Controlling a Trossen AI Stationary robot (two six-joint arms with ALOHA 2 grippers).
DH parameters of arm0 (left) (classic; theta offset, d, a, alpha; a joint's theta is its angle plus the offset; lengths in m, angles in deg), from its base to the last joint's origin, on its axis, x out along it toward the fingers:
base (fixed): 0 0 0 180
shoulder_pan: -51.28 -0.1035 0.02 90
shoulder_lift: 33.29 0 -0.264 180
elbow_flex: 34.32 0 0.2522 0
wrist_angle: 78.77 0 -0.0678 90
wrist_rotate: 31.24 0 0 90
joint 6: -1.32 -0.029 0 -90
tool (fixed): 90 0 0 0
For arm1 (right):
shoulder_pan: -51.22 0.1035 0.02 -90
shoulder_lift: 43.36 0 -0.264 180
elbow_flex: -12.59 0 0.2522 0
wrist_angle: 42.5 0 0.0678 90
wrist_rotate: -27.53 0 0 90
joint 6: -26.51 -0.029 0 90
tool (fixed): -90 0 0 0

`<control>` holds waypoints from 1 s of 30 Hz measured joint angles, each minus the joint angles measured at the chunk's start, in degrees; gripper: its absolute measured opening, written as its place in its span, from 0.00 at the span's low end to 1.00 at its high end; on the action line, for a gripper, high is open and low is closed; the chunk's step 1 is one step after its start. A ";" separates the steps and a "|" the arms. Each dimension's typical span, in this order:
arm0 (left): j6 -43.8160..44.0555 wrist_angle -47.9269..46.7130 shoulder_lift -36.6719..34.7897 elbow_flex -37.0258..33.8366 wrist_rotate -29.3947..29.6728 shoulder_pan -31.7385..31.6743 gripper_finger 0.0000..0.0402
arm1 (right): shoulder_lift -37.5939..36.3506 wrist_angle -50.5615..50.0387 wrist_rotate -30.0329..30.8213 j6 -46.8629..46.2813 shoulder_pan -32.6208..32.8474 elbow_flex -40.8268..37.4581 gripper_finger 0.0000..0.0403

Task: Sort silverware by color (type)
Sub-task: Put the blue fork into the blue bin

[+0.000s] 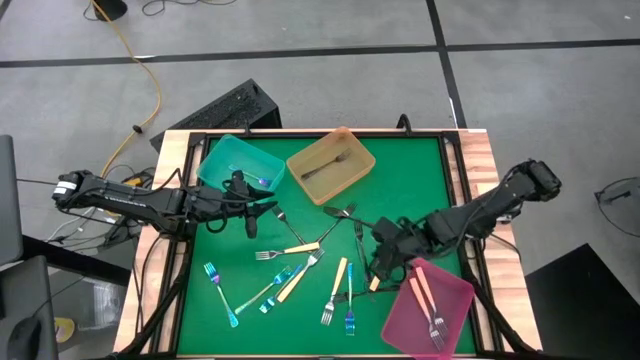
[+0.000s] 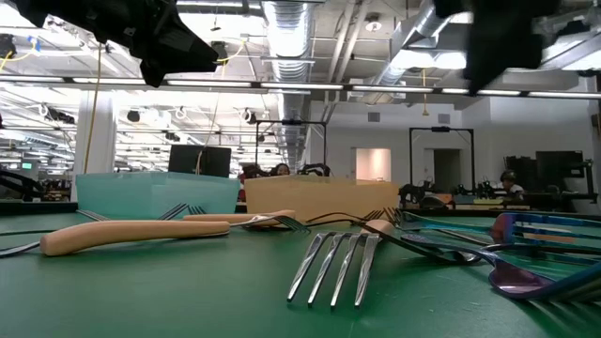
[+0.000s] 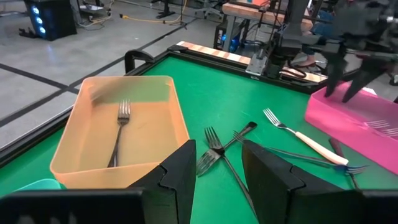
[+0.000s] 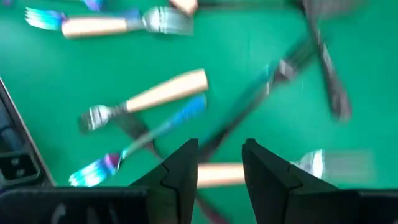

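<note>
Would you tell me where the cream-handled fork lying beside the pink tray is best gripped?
Probably at mid-handle, coming from straight above. The cream-handled fork lies flat on the green mat, and its thick cream handle looks clear, while its tines sit near the crossed dark forks and the far end nears the pink tray.

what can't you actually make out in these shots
- What lies in the teal tray: in the high view the left gripper and its arm cover part of it; in the low view its wall hides the inside.
- Exact cutlery count: forks cross in a pile mid-table.
- Fork details in the right wrist view: motion blur smears them.
- The pink tray's far end: cut off by the left wrist view's edge.
</note>
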 joint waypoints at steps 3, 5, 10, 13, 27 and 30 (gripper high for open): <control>-0.02 0.00 0.00 0.00 -1.02 0.02 0.28 | 0.00 3.79 2.95 8.02 -2.85 0.00 0.37; 0.00 0.00 0.00 0.00 -1.04 0.02 0.28 | 0.01 6.58 5.98 12.53 -4.55 0.00 0.37; -0.02 -0.02 0.00 0.00 -1.04 0.01 0.28 | 1.77 16.77 9.35 24.78 -8.58 0.00 0.37; -0.06 -0.04 0.00 0.00 -1.04 0.01 0.28 | 3.65 24.85 9.35 31.80 -10.56 0.04 0.37; -0.87 -0.10 -0.01 0.00 -1.19 0.01 0.28 | 15.50 36.56 -1.18 42.81 -15.31 -0.02 0.37; -0.87 -0.17 -0.01 0.00 -1.18 0.00 0.28 | 16.94 36.26 -3.62 44.16 -15.89 -0.02 0.37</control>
